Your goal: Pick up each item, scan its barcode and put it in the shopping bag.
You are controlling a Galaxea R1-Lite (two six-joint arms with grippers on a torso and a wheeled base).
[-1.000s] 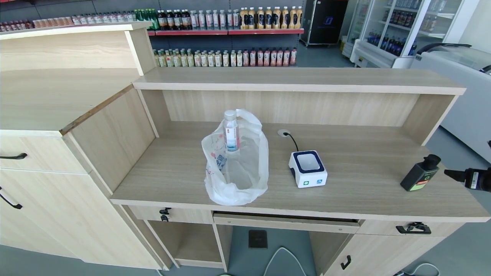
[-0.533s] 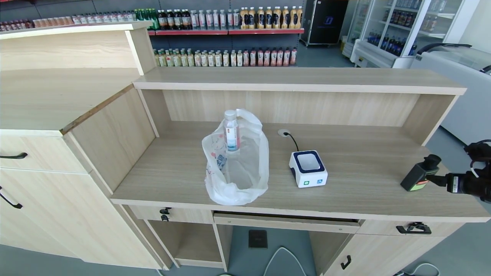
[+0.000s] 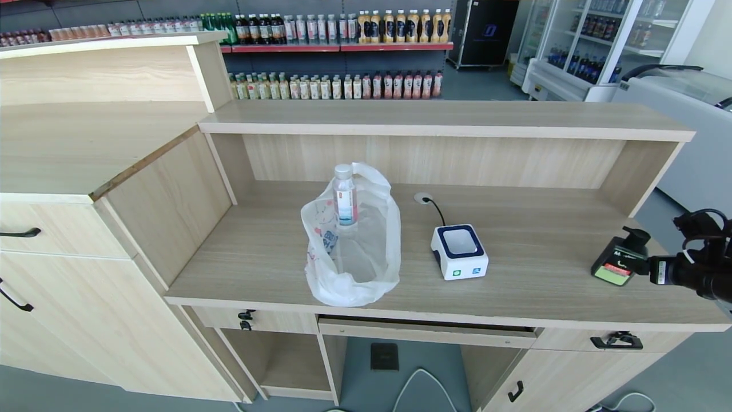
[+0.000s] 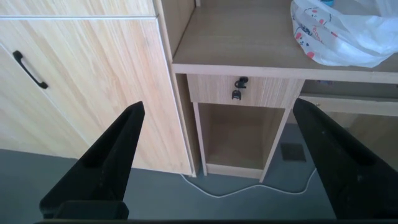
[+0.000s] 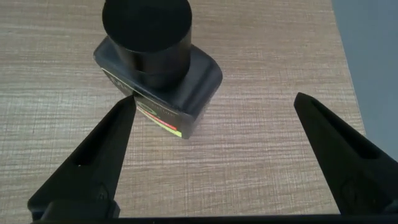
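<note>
My left tool [image 4: 217, 109] hung low before the front of the bench [image 3: 543, 286], its two fingers spread wide with nothing between them, facing the open cupboard bay [image 4: 239, 140] under the bench top.

At the right end of the bench, near its front edge, my right tool [image 5: 214, 99] was spread just as wide and held nothing. The dark bottle [image 5: 158, 68], black-capped with a green and red label, leaned on the bench top just ahead of that tool. One fingertip [image 5: 124, 109] lay close against the bottle's side; whether it touched could not be told.

Toward the middle of the bench sat the white scanner [image 3: 459, 250] with its dark window facing up, well apart from the dark bottle. Its black cable [image 3: 436, 210] ran back to a round port in the bench top.

Left of the scanner stood the shopping bag [image 3: 354, 269], white and half see-through, its mouth open. A clear bottle [image 3: 345, 200] with a pale cap stood upright inside it at the back.

Beyond the bench's raised ledge [image 3: 446, 117], rows of bottled drinks [image 3: 337, 28] lined the store shelves.
</note>
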